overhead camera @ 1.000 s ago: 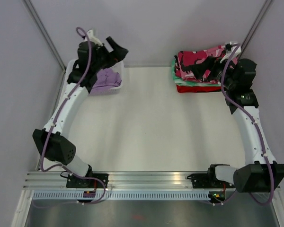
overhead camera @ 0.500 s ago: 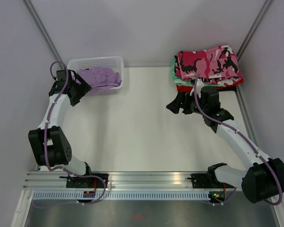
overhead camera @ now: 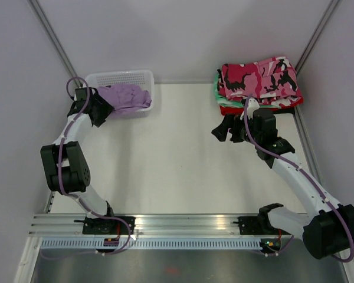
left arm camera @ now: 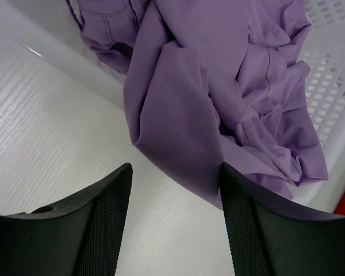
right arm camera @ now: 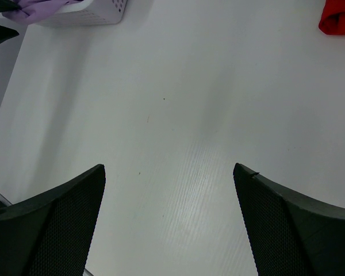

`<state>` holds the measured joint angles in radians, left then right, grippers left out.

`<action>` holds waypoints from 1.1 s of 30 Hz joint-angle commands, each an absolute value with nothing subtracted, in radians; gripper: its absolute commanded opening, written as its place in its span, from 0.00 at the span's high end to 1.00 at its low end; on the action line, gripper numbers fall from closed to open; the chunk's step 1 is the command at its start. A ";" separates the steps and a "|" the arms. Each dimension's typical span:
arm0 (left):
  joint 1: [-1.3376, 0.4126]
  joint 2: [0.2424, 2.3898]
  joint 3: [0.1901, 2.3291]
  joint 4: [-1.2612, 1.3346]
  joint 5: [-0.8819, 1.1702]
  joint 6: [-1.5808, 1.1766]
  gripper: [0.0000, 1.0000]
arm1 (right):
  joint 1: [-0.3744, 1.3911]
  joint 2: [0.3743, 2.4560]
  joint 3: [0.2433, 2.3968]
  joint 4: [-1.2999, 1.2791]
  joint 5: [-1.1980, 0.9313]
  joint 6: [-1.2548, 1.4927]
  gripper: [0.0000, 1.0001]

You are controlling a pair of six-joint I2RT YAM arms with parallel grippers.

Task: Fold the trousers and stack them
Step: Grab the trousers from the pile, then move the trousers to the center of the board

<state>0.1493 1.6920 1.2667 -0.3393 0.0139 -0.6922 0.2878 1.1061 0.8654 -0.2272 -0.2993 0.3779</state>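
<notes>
Top external, vs a second ago: both arms had pulled back toward the near side. Right gripper (overhead camera: 221, 131) had been up at the clothes stack. It now hung over bare table (overhead camera: 177, 171) just in front of the stack, a touch closer to it than half a second before. Right wrist view: right gripper (right arm camera: 169, 169) spread wide, nothing between the fingers, only tabletop below.

Left gripper (overhead camera: 101, 111) had been above the basket (overhead camera: 121, 76). It was now low at the basket's near-left corner, with the elbow folded in tighter than half a second ago. Left wrist view: left gripper (left arm camera: 175, 172) closing, fingers still apart. A flap of the lilac trousers (left arm camera: 218, 86) hung over the basket wall onto the table between the fingertips, not pinched.

Lilac trousers (overhead camera: 127, 95) sat bunched in the basket (left arm camera: 333, 86), unfolded, same spot as before.

Far right: camo trousers (overhead camera: 259, 76) lay folded on top of the stack, uncovered now the arm was off them. Green tie-dye garment (overhead camera: 216, 88) and red garment (overhead camera: 236, 109) sat underneath, unmoved.
</notes>
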 commanded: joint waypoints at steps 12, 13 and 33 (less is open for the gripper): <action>0.152 1.678 1.434 -0.247 0.152 -0.729 0.98 | 0.291 1.127 0.916 -0.218 -0.239 0.360 0.02; 0.152 1.663 1.448 -0.229 0.161 -0.726 0.98 | 0.291 1.134 0.917 -0.215 -0.238 0.364 0.02; -0.258 1.371 2.184 -0.683 0.402 -0.497 0.98 | 0.279 1.152 1.112 -0.443 0.207 0.499 0.02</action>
<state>-0.1028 1.4292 2.1551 -0.6041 0.3397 -0.5621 0.2878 1.1854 1.0458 -0.3336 0.0357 0.4587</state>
